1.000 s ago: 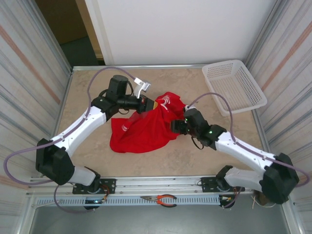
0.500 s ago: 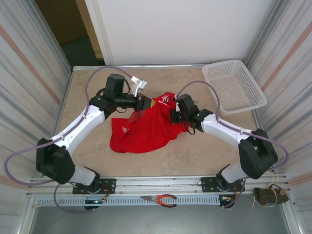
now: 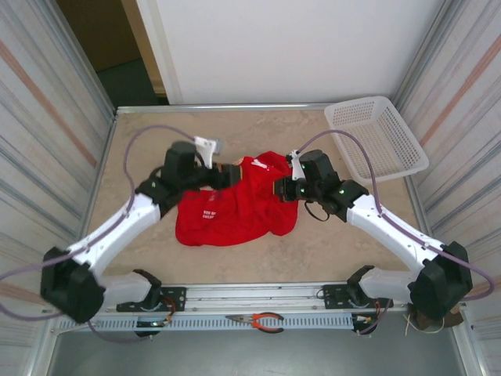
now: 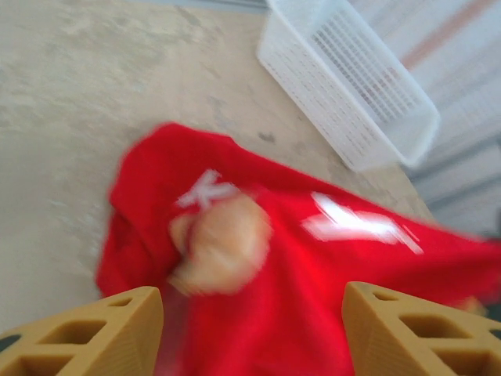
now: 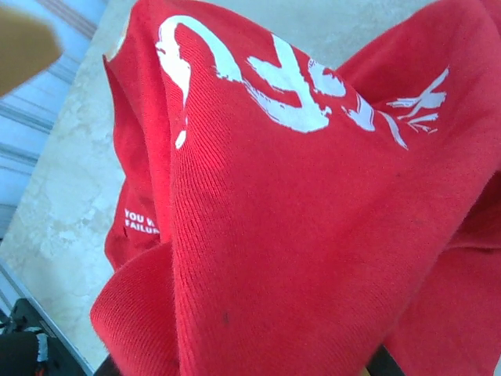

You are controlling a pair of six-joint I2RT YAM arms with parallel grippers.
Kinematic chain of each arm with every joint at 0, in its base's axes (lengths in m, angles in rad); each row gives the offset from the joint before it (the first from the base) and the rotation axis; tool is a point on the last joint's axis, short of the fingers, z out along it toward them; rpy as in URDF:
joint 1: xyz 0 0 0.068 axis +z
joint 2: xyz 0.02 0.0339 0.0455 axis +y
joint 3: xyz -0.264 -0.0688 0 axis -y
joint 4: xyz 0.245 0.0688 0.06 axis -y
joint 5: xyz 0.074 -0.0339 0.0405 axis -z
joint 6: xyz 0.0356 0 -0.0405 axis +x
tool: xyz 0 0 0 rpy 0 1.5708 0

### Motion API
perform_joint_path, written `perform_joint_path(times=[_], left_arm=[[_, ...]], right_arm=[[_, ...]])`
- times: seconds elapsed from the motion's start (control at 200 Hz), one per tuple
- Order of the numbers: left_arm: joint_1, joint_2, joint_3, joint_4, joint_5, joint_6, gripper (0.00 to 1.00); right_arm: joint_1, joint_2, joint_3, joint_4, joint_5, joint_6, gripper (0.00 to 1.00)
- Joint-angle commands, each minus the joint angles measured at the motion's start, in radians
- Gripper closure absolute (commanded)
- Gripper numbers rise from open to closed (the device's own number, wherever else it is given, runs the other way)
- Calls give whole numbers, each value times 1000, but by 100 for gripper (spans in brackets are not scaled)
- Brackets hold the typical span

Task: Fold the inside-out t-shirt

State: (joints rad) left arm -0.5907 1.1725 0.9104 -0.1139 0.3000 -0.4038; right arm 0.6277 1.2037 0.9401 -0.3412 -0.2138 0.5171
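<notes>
Pinching the t-shirt (image 3: 235, 215), right gripper (image 3: 282, 189) is clenched; left fingers (image 4: 102, 329) spread apart, cloth between them.

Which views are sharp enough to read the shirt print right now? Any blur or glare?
Left wrist: motion-smeared; the t-shirt and basket are soft, nothing readable. Right wrist: sharp, knit weave and white lettering crisp. Top external: in focus, evenly lit, no glare on the table.

Robotics lab cell: corrugated walls (image 3: 39, 141) around a rail-edged table (image 3: 313, 251).
</notes>
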Motion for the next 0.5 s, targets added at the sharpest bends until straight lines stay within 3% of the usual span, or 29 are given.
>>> perform_joint_path(times=[0.0, 0.1, 0.19, 0.496], left_arm=[[-128, -80, -137, 105, -282, -127, 33], [-255, -63, -237, 252, -396, -221, 29], [-319, 18, -227, 304, -453, -249, 25], [-337, 283, -88, 372, -497, -261, 23]], right_arm=[[-2, 8, 10, -22, -15, 46, 100], [0, 10, 20, -31, -13, 61, 100], [1, 1, 19, -33, -7, 69, 100], [4, -47, 8, -24, -27, 110, 100]])
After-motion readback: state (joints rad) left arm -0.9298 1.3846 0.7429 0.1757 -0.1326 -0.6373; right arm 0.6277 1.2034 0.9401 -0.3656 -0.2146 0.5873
